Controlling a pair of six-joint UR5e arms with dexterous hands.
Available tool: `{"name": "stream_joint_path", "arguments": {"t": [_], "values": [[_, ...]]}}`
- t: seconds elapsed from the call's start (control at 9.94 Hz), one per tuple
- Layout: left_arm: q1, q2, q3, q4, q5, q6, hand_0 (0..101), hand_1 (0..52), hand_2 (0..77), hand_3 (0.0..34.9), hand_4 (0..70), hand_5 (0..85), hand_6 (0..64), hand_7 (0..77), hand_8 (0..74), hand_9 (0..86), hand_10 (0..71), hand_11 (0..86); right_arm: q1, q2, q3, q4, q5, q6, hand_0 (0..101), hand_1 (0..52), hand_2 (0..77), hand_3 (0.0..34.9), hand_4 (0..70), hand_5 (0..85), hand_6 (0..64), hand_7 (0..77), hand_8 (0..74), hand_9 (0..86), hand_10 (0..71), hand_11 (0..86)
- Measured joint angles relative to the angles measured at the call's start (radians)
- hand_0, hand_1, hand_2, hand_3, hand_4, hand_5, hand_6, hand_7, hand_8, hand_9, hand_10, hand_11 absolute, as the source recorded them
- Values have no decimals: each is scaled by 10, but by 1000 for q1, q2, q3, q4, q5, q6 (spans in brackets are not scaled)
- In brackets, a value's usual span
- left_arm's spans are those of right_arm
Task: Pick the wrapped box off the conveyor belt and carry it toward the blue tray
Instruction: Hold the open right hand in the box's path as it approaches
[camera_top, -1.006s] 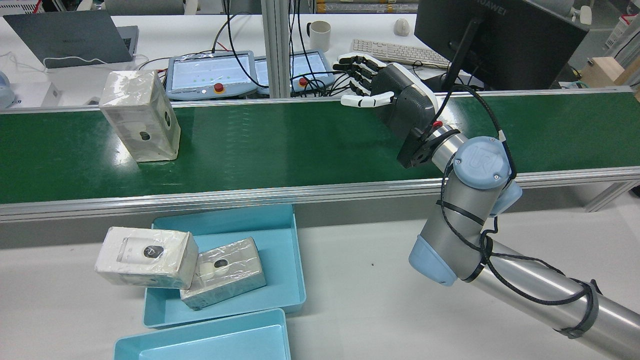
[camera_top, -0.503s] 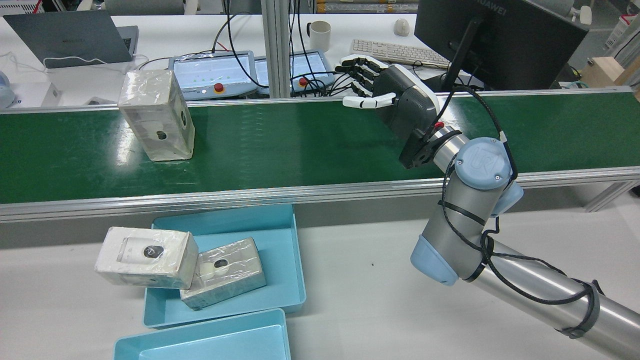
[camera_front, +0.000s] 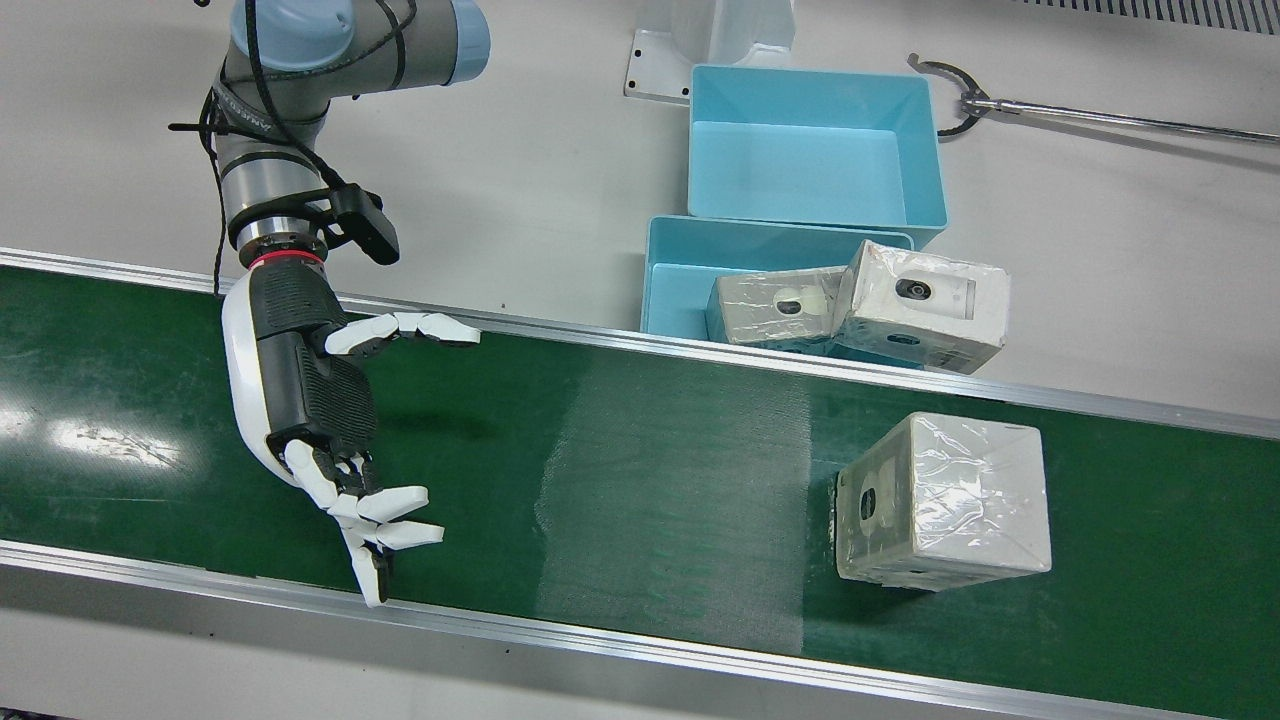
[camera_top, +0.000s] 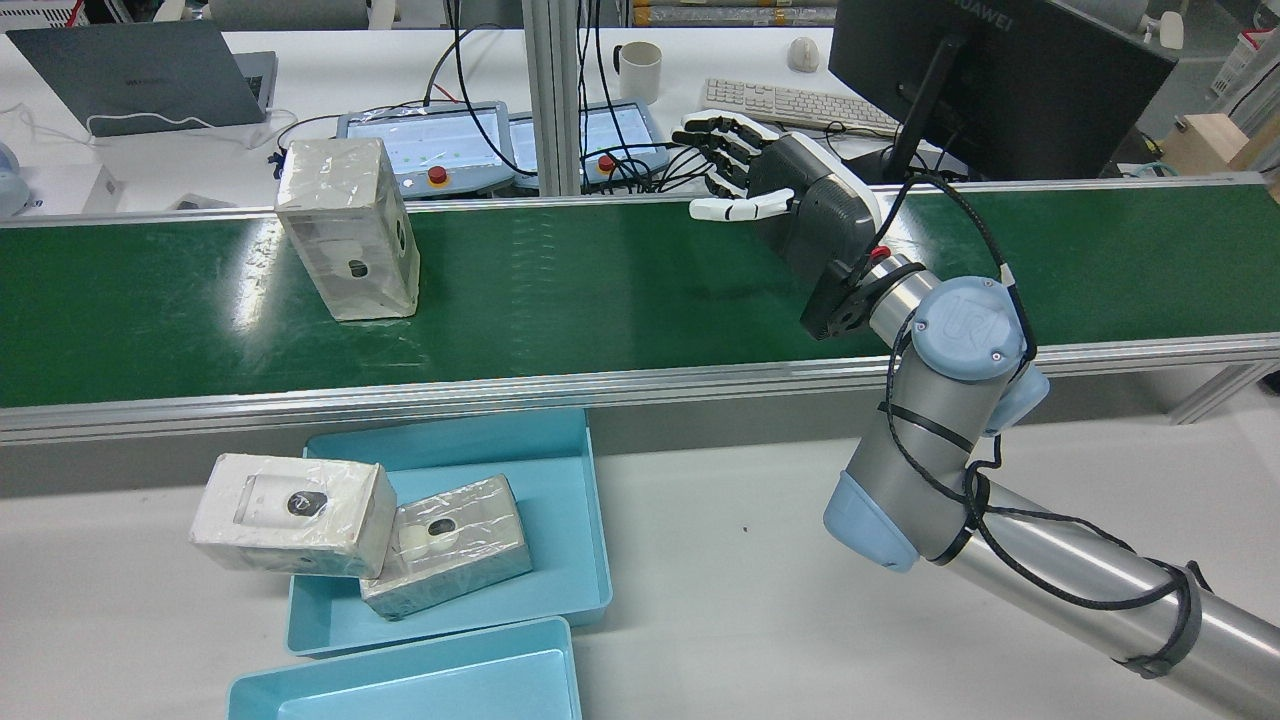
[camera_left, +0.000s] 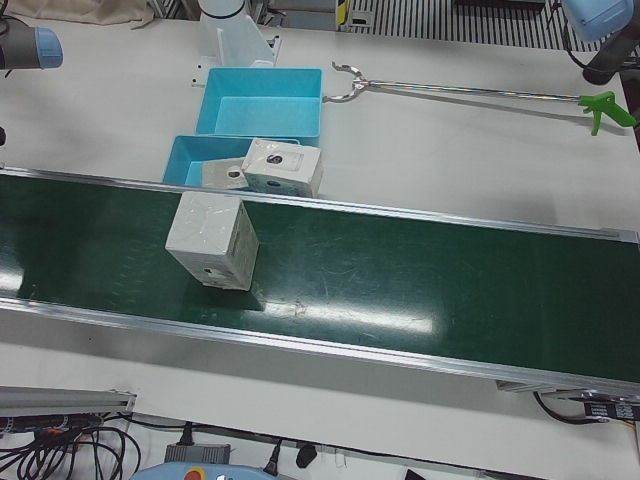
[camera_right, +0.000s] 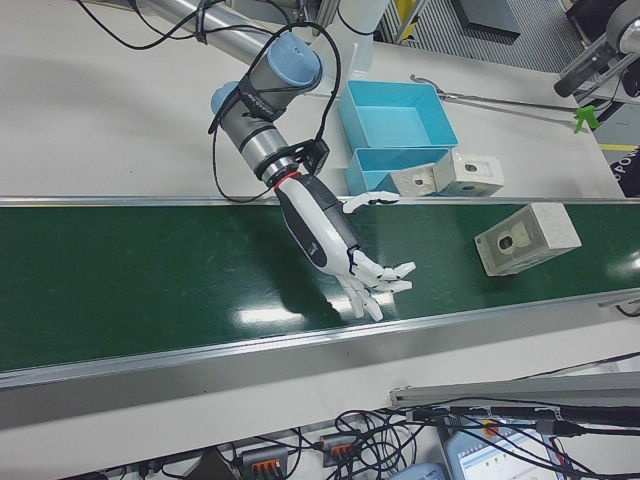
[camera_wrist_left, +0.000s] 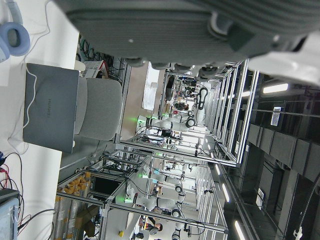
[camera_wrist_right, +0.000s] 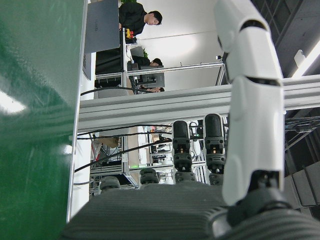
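A wrapped white box (camera_front: 940, 500) stands upright on the green conveyor belt (camera_front: 650, 450); it also shows in the rear view (camera_top: 348, 228) and the left-front view (camera_left: 212, 240). My right hand (camera_front: 320, 400) hovers open over the belt, fingers spread, well apart from the box; the rear view shows the hand (camera_top: 790, 195) at the belt's far edge. The blue tray (camera_top: 590, 500) lies beside the belt's near rail. One wrapped box (camera_top: 450, 545) lies in it and another (camera_top: 290, 515) leans on its left rim. The left hand view shows my left hand's palm (camera_wrist_left: 175, 25), a laptop and the lab beyond.
A second blue tray (camera_top: 400, 690) sits next to the first, empty. A long reacher tool (camera_front: 1100, 115) lies on the white table. Aluminium rails (camera_top: 600, 385) edge the belt. A monitor (camera_top: 1000, 80), keyboard and pendants stand beyond the belt.
The wrapped box has travelled along the belt toward my right hand, to the right in the rear view. My right hand has shifted only slightly and stays open.
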Motion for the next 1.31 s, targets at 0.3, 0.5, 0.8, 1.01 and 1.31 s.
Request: {"name": "stream_joint_path", "arguments": {"t": [0.3,0.5,0.8,1.01,1.31], "values": [[0,0,0,0,0,0,0,0,5,0,0,11,0,0,0,0,0,0,-1,-1,0,0,-1,0,485,153,191,173,142,316,60,240,0,60,0,11],[0,0,0,0,0,0,0,0,5,0,0,11,0,0,0,0,5,0,-1,-1,0,0,-2,0,483,147,180,196,131,316,60,251,0,54,0,11],[0,0,0,0,0,0,0,0,11,0,0,11,0,0,0,0,5,0,-3,-2,-2,0,-2,0,484,147,180,191,131,316,60,251,0,54,0,11],[0,0,0,0,0,0,0,0,5,0,0,11,0,0,0,0,5,0,-4,0,-8,0,-1,0,483,147,196,173,136,322,60,262,0,60,0,11],[0,0,0,0,0,0,0,0,5,0,0,11,0,0,0,0,5,0,-5,1,-13,1,0,0,484,158,196,153,136,322,71,262,5,60,0,11]]}}
